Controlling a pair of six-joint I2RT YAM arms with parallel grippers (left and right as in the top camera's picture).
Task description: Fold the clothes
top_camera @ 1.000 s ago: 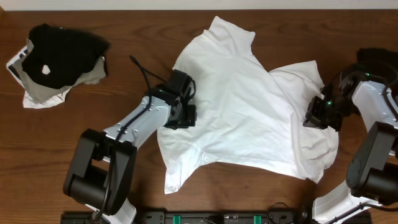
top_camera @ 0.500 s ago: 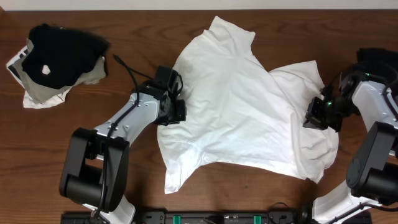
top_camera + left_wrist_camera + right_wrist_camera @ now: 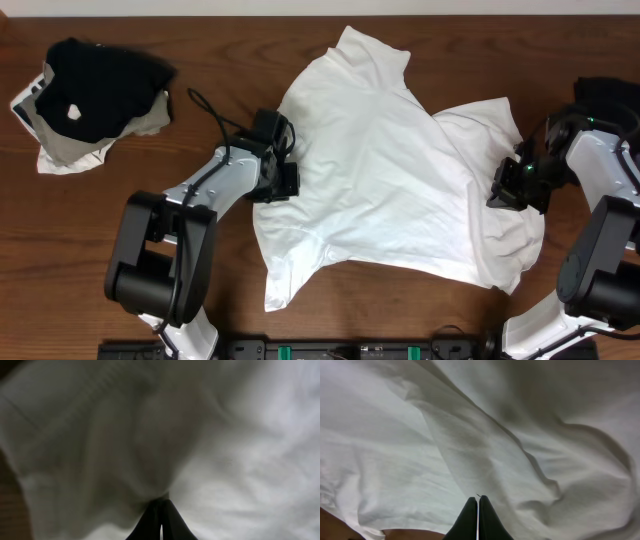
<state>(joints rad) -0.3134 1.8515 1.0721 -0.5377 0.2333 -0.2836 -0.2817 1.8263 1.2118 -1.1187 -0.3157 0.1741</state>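
White T-shirt [image 3: 390, 170] crumpled; left gripper clamped on its edge, right gripper shut above it; black garment [image 3: 95, 85] far left

T-shirt [image 3: 225, 460] blurred — left wrist, dark shape [image 3: 612, 92] cut off

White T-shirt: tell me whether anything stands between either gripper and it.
Nothing visible does. The left gripper is shut on an edge of the white T-shirt and the right gripper is shut above it, with only its cloth at their tips.
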